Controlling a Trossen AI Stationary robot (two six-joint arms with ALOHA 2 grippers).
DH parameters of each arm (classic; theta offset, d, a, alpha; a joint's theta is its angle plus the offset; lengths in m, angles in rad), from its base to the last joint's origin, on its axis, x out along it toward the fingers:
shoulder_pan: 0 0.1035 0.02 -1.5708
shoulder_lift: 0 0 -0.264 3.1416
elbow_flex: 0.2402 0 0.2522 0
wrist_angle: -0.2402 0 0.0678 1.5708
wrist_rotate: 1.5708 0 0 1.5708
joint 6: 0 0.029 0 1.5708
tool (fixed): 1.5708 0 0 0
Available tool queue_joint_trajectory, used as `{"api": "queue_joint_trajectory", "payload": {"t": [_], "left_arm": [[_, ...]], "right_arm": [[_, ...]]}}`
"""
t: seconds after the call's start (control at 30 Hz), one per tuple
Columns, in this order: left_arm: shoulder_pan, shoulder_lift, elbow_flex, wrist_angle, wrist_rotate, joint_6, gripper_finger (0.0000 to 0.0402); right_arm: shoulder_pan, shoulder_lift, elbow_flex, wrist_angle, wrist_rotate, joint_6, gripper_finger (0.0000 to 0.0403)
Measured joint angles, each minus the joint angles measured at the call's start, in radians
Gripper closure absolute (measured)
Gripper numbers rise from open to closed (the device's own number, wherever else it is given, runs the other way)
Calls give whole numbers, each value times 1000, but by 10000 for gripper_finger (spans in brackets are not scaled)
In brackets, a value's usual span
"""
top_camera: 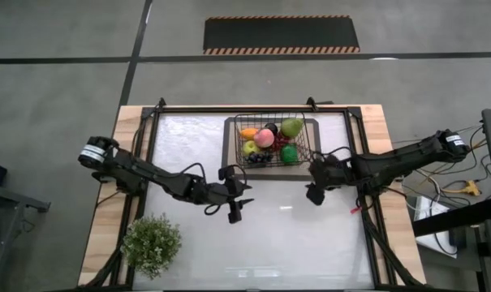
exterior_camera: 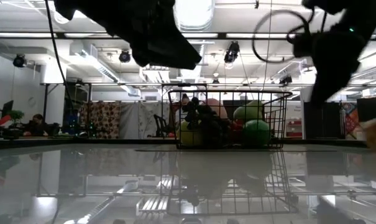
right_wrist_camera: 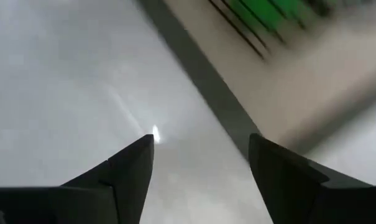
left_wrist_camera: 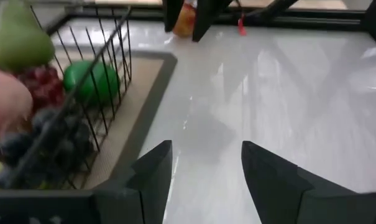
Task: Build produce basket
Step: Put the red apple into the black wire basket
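From up top I've got the basket [top_camera: 271, 143] sitting on its dark mat [top_camera: 230, 159] toward the far middle of the white table [top_camera: 253, 235], and most of the produce is piled inside: a green pear [top_camera: 291, 126], a pink peach [top_camera: 264, 137], an orange mango [top_camera: 249, 131], a yellow-green apple [top_camera: 250, 148], a green apple [top_camera: 289, 153] and a dark grape bunch [top_camera: 260, 158], with some red grapes [left_wrist_camera: 43, 85] showing through the mesh in my left wrist cam. My left gripper [top_camera: 235, 204] is hanging over bare table just off the mat's near-left corner, fingers apart with nothing between them; all I see in the gap is shiny tabletop. My right gripper [top_camera: 315, 191] is just off the basket's near-right corner, also over the table, and its fingers are spread too with nothing held, only white surface and the mat's dark edge past them. The low cam shows both arms up above the table with the basket between them. The potted plant [top_camera: 152, 244] sits at the near-left corner, well away from everything.
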Motion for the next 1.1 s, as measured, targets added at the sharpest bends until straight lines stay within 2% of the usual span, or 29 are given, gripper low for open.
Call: {"api": "queue_joint_trajectory", "payload": {"t": [0.13,0.3,0.5,0.67,0.77,0.87,1.03,1.1], "left_arm": [[0,-14,0,28,-4,66,226],[0,-30,1,72,-20,164,226],[2,-41,1,92,-22,203,226],[9,-42,1,87,-22,204,226],[13,-42,1,87,-22,204,226],[13,-42,1,87,-22,224,226],[13,-42,1,87,-22,245,226],[13,-42,1,87,-22,264,226]], "right_arm": [[-2,-13,0,-221,0,263,158],[-4,-17,-1,-407,-10,399,159],[-4,-17,0,-445,-124,398,159],[-4,-1,42,-500,-136,387,151],[-4,16,78,-540,-158,323,144],[-4,41,91,-553,-232,240,137],[-15,124,92,-554,-319,261,131],[-15,166,92,-555,-374,224,132]]}}
